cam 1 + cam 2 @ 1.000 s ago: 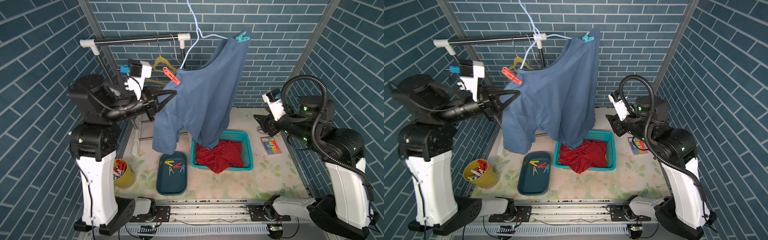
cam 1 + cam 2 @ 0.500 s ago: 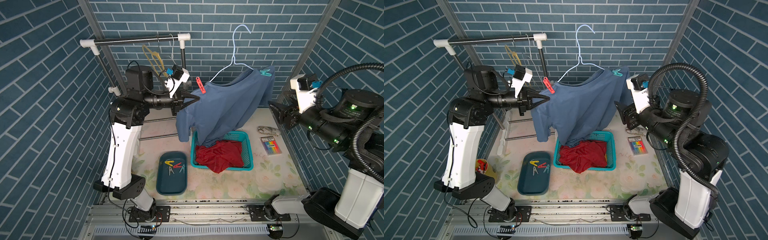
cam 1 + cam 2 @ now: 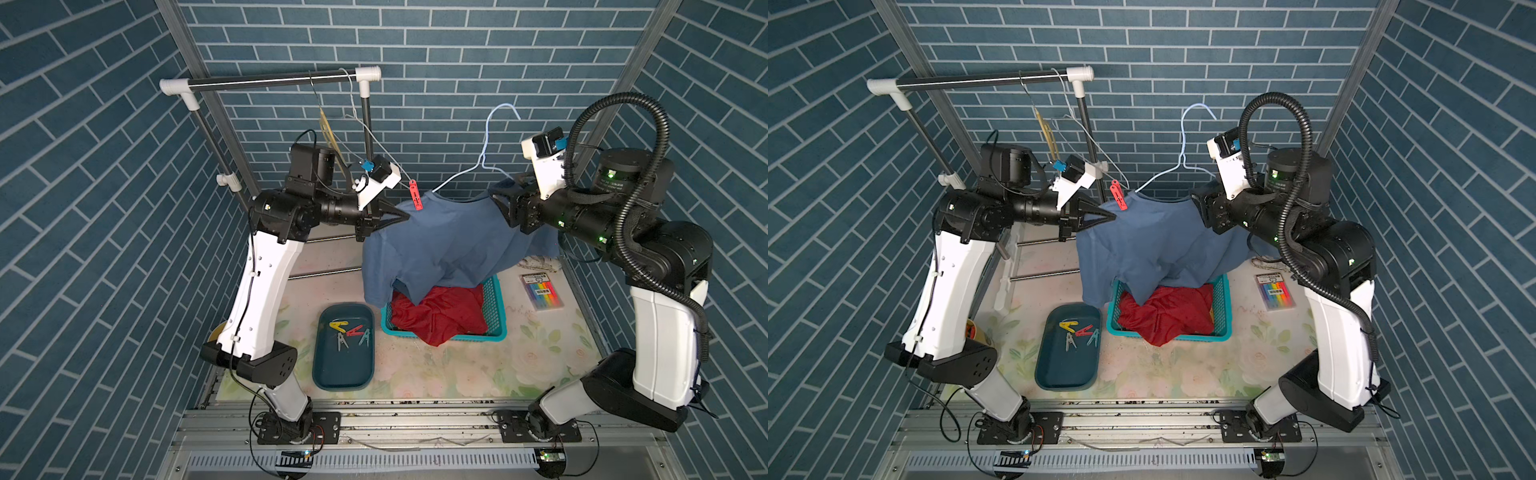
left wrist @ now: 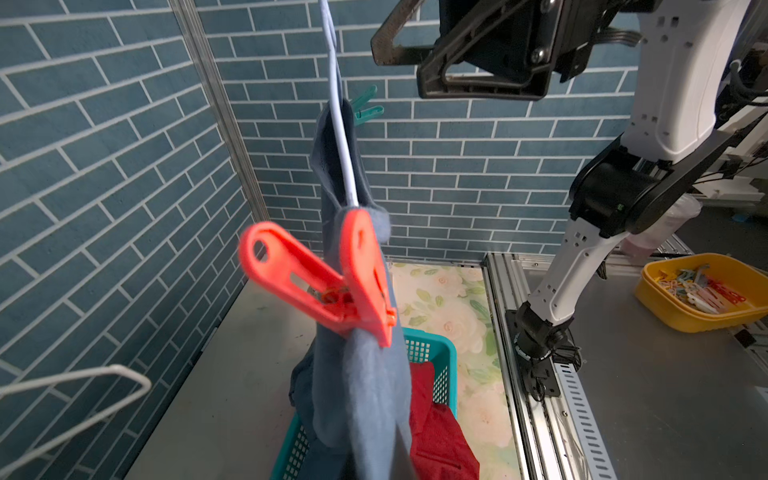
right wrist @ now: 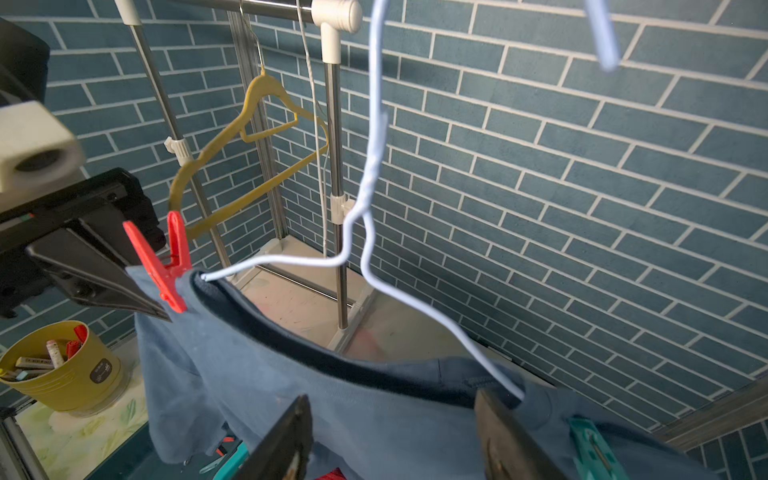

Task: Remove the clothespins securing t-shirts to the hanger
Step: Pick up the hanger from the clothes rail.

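Little writing is legible. The box of coloured markers (image 3: 541, 291) on the counter (image 3: 457, 374) has a printed strip and the yellow cup (image 5: 70, 376) has a dark label, but both are too small to read.

The left hand (image 3: 404, 216) is clenched on one shoulder of the slate-blue t-shirt (image 3: 440, 245). The red clothespin (image 3: 414, 196) is clipped to the cloth just above its tip. The right hand (image 5: 392, 397) is released, its fingers (image 5: 291, 436) spread wide over the opposite shoulder. The teal clothespin (image 5: 590, 451) sits just outside one finger, clipped on. The pale blue wire hanger (image 3: 484, 153) rises between the two hands, its hook free of the rail (image 3: 270, 83). Below the hands, the shirt's hem drapes over the teal basket (image 3: 496, 307), which holds the dark red t-shirt (image 3: 440, 316). Four more clothespins (image 3: 349, 332) lie in the dark tray (image 3: 340, 370) beside it.

Half a second ago the right hand stood clear of the shirt. Now it has moved in to the shoulder and hides the teal clothespin in both top views. The hanger has dropped lower. The tray's clothespins have not moved.
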Motion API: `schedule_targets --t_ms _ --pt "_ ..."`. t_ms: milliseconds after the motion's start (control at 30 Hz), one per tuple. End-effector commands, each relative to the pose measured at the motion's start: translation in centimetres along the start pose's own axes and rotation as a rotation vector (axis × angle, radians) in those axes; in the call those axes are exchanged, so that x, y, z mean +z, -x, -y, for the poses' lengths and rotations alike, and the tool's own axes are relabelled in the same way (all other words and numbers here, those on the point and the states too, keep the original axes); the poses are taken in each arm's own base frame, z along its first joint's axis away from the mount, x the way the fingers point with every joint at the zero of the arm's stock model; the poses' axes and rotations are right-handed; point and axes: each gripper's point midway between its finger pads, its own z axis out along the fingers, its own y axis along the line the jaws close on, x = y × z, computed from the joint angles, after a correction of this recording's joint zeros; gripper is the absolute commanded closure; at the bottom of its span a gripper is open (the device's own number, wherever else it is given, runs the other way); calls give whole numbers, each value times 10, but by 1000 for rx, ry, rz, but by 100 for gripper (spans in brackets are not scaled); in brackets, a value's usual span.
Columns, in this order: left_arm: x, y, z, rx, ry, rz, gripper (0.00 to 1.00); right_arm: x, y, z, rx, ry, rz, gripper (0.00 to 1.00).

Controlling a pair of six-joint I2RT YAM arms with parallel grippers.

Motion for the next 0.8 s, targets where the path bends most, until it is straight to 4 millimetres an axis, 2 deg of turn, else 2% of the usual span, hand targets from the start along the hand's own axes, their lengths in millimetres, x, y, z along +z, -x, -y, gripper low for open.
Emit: schedule_targets --t_ms 0,167,333,367,500,600,767 --pt "1 -1 14 80 -16 -9 100 2 12 3 80 -13 47 37" --pt "13 -14 23 95 -49 -40 100 22 4 6 125 -37 11 38" --pt "12 -18 27 125 -32 -32 100 39 -11 12 124 -75 -47 41" --pt "12 -19 28 129 -26 -28 100 41 -14 12 123 -79 -56 43" --pt "11 -24 31 131 -19 -22 100 49 -19 10 100 -70 -68 81" --pt "11 -30 34 122 -15 -30 100 54 -20 5 80 -40 -71 100" --pt "10 -41 33 105 9 -55 100 52 -13 3 46 -26 -38 100"
